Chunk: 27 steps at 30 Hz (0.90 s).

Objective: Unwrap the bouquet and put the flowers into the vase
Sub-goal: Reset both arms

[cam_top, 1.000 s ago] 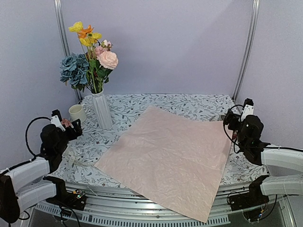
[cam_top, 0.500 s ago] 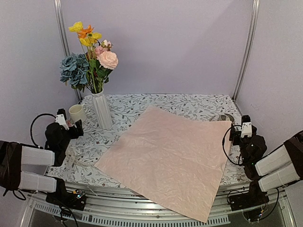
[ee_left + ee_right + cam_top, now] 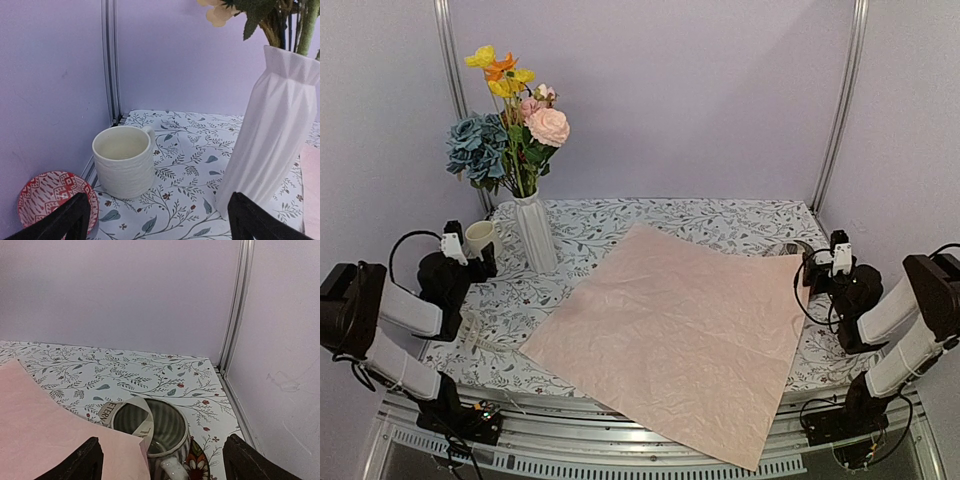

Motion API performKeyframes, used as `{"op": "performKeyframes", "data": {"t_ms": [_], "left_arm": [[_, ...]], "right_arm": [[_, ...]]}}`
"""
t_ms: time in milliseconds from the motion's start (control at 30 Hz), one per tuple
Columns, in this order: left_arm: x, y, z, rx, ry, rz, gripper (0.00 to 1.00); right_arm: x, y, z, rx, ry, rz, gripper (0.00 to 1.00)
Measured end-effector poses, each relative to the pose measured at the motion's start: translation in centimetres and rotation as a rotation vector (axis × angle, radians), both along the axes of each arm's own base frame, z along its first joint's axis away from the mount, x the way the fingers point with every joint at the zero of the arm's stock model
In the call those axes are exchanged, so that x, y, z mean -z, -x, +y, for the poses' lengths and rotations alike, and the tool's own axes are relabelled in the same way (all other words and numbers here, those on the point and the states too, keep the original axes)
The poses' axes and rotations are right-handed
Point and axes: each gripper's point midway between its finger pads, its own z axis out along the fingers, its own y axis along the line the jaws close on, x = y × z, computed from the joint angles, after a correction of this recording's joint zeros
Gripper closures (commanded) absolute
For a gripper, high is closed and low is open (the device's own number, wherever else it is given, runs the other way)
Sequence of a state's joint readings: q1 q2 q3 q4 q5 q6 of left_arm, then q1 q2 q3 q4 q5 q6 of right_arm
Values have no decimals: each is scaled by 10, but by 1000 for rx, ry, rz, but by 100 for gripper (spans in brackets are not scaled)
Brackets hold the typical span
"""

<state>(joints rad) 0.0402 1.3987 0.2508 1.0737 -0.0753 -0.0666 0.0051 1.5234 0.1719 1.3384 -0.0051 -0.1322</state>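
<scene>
- Vase (image 3: 536,232): tall, slim, matte white, with vertical faceted ribs and a flared rim. It stands upright at the far left of the table.
- Flowers (image 3: 515,130): all in the vase, green stems down the neck. Yellow and orange blooms sit on top, pink and cream roses mid-height, and dusty blue-teal clusters hang to the left.
- Wrapping paper (image 3: 670,330): pale pink square sheet, finely crinkled, lying flat and open mid-table, turned like a diamond. Its near corner hangs over the front edge.
- Tablecloth (image 3: 720,220): white with a grey-green leaf and vine print.
- Left gripper (image 3: 159,210): black fingers wide apart with nothing between them. It sits low at the left edge, facing the mug and the vase.
- Mug (image 3: 124,162): short, cream, faintly ridged wall, empty, just left of the vase and apart from it.
- Dish (image 3: 52,200): small, round, with a red pattern, against the left wall beside the mug.
- Right gripper (image 3: 162,455): fingers spread, clamped on nothing, low at the right edge.
- Cup (image 3: 155,432): ribbed, grey-green inside, near the far right corner, touching the paper's right corner.
- Ribbon (image 3: 125,412): pale printed strip looped over the cup's rim.
</scene>
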Motion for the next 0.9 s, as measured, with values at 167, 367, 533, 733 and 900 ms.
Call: {"op": "performKeyframes", "data": {"t_ms": [167, 367, 533, 733, 900], "left_arm": [[15, -6, -8, 57, -21, 15, 2], [17, -8, -17, 112, -39, 13, 2], [11, -10, -25, 145, -67, -14, 2], [9, -10, -27, 145, -77, -23, 2], [7, -10, -31, 135, -95, -29, 2]], "right_arm": [[-6, -8, 2, -13, -37, -10, 1], [-9, -10, -10, 56, -90, -23, 1], [-9, -10, 8, -53, -62, -18, 1], [-9, -10, 11, -71, -60, -17, 1], [-9, -10, 12, -74, -60, -17, 1]]}}
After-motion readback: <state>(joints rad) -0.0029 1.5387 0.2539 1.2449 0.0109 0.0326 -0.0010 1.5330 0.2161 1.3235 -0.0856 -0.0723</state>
